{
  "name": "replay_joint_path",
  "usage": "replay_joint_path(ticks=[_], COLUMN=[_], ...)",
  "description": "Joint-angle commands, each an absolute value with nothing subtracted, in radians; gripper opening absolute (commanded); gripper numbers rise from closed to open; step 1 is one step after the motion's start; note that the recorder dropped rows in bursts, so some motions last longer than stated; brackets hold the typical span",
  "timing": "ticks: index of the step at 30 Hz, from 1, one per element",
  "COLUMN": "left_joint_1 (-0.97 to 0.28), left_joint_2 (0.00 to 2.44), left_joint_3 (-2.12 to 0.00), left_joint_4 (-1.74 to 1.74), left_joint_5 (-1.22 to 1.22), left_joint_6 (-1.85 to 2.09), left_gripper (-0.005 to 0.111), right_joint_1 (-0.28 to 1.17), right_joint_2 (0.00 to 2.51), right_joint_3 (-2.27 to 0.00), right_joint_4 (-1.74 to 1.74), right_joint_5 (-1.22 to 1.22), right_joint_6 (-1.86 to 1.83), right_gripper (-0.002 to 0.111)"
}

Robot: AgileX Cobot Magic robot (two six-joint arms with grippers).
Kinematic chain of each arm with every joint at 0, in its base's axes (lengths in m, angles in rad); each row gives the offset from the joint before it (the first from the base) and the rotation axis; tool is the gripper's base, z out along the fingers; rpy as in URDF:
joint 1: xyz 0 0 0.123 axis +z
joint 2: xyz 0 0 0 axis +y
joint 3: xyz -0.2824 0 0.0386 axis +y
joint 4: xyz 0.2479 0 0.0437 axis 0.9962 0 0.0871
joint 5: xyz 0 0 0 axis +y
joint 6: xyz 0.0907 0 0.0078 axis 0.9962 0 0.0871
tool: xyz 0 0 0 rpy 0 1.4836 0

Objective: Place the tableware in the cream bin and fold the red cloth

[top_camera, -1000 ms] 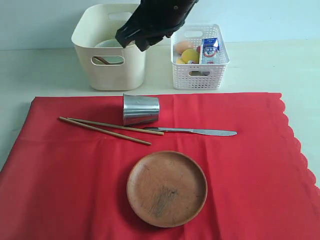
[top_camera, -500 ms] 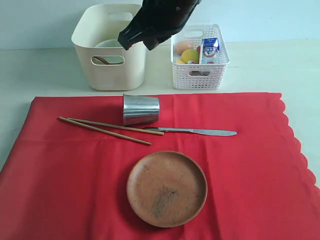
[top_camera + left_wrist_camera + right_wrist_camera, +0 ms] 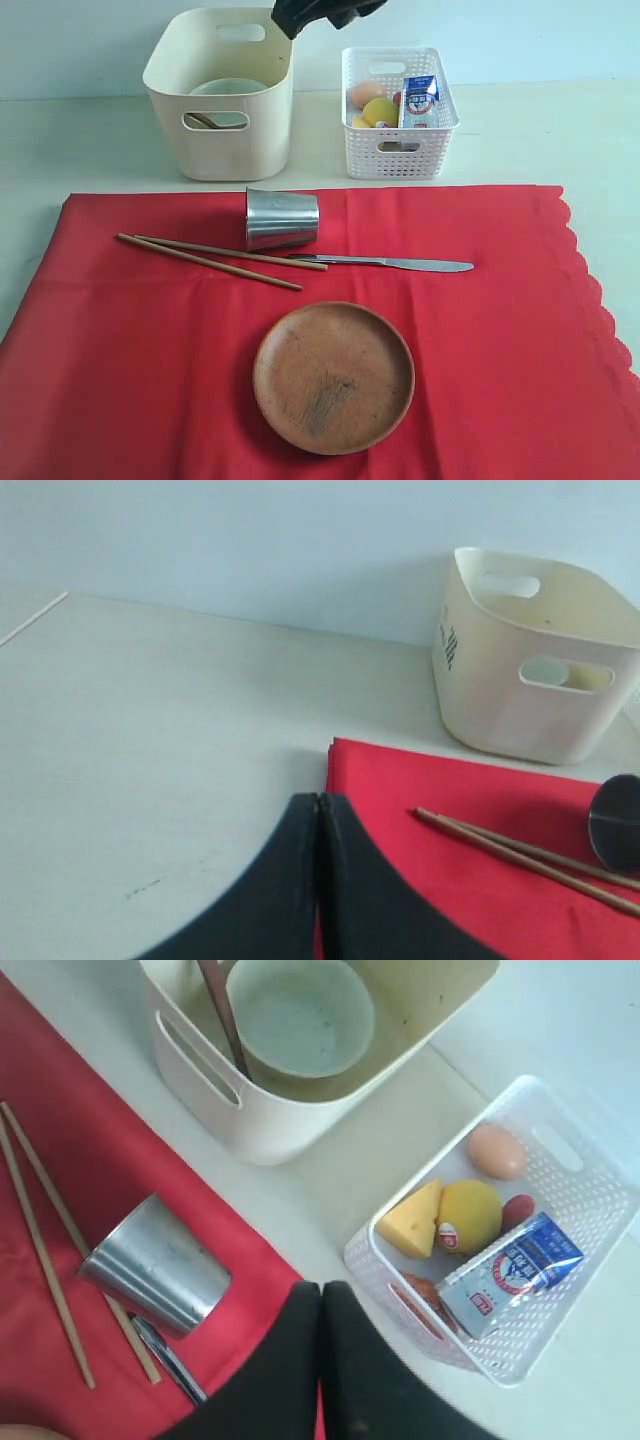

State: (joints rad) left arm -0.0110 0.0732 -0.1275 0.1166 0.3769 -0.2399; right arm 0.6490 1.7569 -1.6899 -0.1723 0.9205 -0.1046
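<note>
Presently, left gripper (image 3: 318, 802): jaws fully closed, nothing between them; poised over the bare table (image 3: 150, 730) just off the near-left corner of the red cloth (image 3: 420, 790).
Right gripper (image 3: 321, 1290): jaws fully closed, holding nothing; raised above the gap between the two containers, at the top edge of the exterior view.
Red cloth: spread flat on the table in front of both containers, scalloped edge at the right of the exterior view; unfolded.
Cream bin (image 3: 225, 150): upright behind the cloth, left of the white lattice basket (image 3: 400, 150).
Bin contents: pale mint-white bowl (image 3: 300, 1015), upright; dark wooden spoon (image 3: 222, 1010) leaning beside it.
Steel tumbler (image 3: 282, 218): on its side on the cloth, mouth toward the left.
Chopsticks (image 3: 220, 255): on the cloth, just in front of the tumbler, roughly parallel.
Table knife (image 3: 400, 264): flat on the cloth, right of the chopsticks, handle end meeting one chopstick.
Wooden plate (image 3: 333, 376): flat on the cloth, nearest the camera, apart from the knife.
Basket contents: egg (image 3: 497, 1150), lemon (image 3: 470, 1215), cheese wedge (image 3: 412, 1222), milk carton (image 3: 510, 1270).
</note>
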Motion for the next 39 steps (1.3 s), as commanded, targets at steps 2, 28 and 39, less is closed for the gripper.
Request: replay_joint_path(ticks=[2, 28, 39], left_joint_1=[-0.009, -0.079, -0.192], left_joint_2=[0.196, 0.704, 0.894], left_joint_3=[-0.273, -0.741, -0.891], left_joint_4=[0.12, 0.123, 0.123], left_joint_5=[0.371, 0.371, 0.371], left_joint_6=[-0.24, -0.24, -0.24], left_gripper=[0.0, 0.0, 0.0], right_joint_1=[0.643, 0.643, 0.643], right_joint_2=[1.723, 1.496, 1.3], right_joint_3=[-1.692, -1.647, -1.417], right_joint_4=[-0.188, -0.273, -0.326], right_joint_5=[0.907, 0.95, 0.888], right_joint_6=[-0.083, -0.062, 0.006], right_gripper=[0.0, 0.0, 0.0])
